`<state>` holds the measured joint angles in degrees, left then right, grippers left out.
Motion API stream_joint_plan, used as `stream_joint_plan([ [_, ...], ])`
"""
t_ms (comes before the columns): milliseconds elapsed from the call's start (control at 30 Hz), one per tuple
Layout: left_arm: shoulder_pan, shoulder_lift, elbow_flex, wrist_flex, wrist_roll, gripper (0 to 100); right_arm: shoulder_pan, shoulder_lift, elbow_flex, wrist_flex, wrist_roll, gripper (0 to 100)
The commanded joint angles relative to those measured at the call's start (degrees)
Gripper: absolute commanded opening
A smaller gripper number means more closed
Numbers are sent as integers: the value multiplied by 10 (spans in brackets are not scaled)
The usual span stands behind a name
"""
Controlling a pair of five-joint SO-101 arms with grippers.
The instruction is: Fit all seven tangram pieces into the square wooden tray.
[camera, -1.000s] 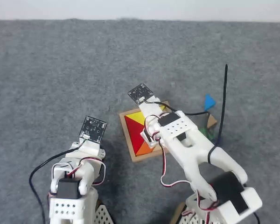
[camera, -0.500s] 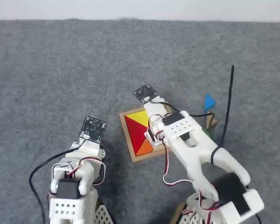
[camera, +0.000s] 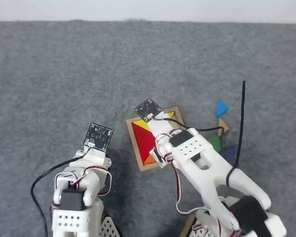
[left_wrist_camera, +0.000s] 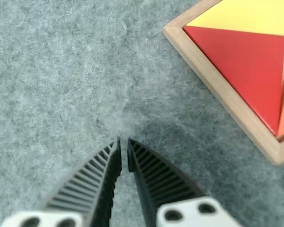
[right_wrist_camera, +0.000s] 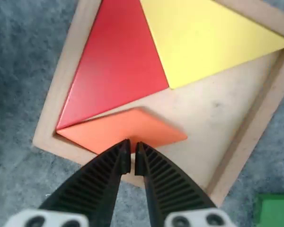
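The square wooden tray [camera: 136, 148] lies mid-table and holds a red triangle [camera: 143, 139], a yellow triangle [camera: 142, 125] and an orange piece [camera: 150, 159]. In the right wrist view, the orange piece [right_wrist_camera: 128, 130] lies flat beside the red triangle [right_wrist_camera: 118, 71] and the yellow triangle [right_wrist_camera: 203, 38]. My right gripper [right_wrist_camera: 130, 151] is shut, with its tips at the orange piece's near edge. My left gripper [left_wrist_camera: 123, 142] is shut over bare carpet, short of the tray's corner [left_wrist_camera: 217, 90].
Loose pieces lie on the carpet right of the tray: a blue triangle [camera: 221, 107], a tan piece [camera: 223, 127], a green piece [camera: 215, 143] and a dark blue piece [camera: 230, 154]. A black cable [camera: 240, 118] runs up beside them. Grey carpet stretches far and left.
My right arm swung a little to the right, then drew back toward the near side over the tray. More of the green and dark blue pieces now shows. The left arm kept still.
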<state>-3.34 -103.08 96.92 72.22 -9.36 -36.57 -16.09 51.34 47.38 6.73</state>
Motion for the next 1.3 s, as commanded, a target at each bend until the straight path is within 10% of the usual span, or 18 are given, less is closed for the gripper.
stream_joint_plan([
  [0, -4, -10, -6, 2, -4, 22, -2, -8, -5, -20, 11, 41],
  [500, -4, -10, -6, 2, -4, 22, 177, 130, -107, -21, 69, 41],
  [1267, -4, -10, -6, 2, -4, 22, 184, 298, -337, 21, 74, 42],
])
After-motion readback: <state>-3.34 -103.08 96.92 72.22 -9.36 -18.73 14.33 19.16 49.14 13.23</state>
